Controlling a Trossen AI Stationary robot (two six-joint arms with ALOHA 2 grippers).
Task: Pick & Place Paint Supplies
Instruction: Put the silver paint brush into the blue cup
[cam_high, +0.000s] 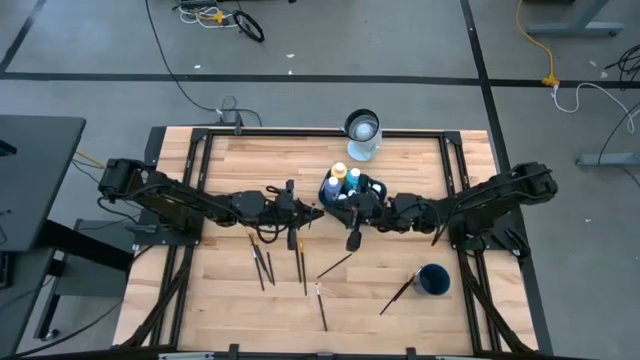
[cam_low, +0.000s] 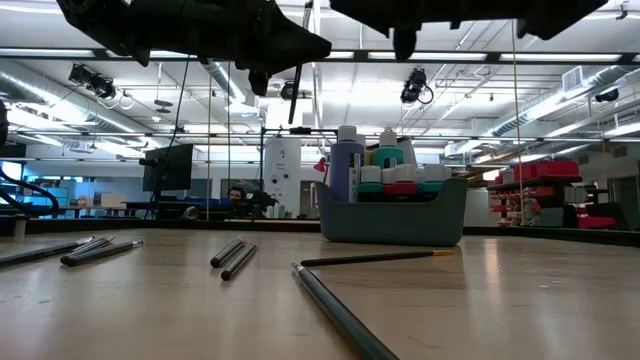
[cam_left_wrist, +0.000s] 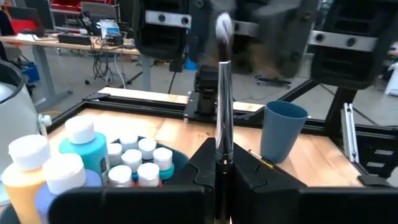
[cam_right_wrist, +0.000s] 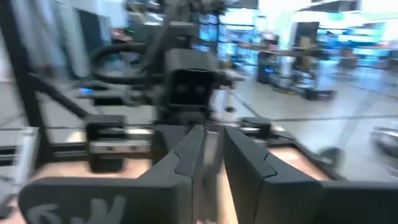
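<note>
Gripping a thin dark-handled brush (cam_left_wrist: 223, 93) upright, the left gripper (cam_high: 308, 213) hovers beside the dark grey caddy (cam_high: 329, 189); right gripper (cam_high: 357, 212) jaws are part open. Light, stiff, slippery: hold mid-shaft.

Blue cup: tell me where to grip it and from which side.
Grip the cup by its rim from straight above, one finger inside: it stands upright, mouth open. Take the right side; a brush lies close on its left.
</note>
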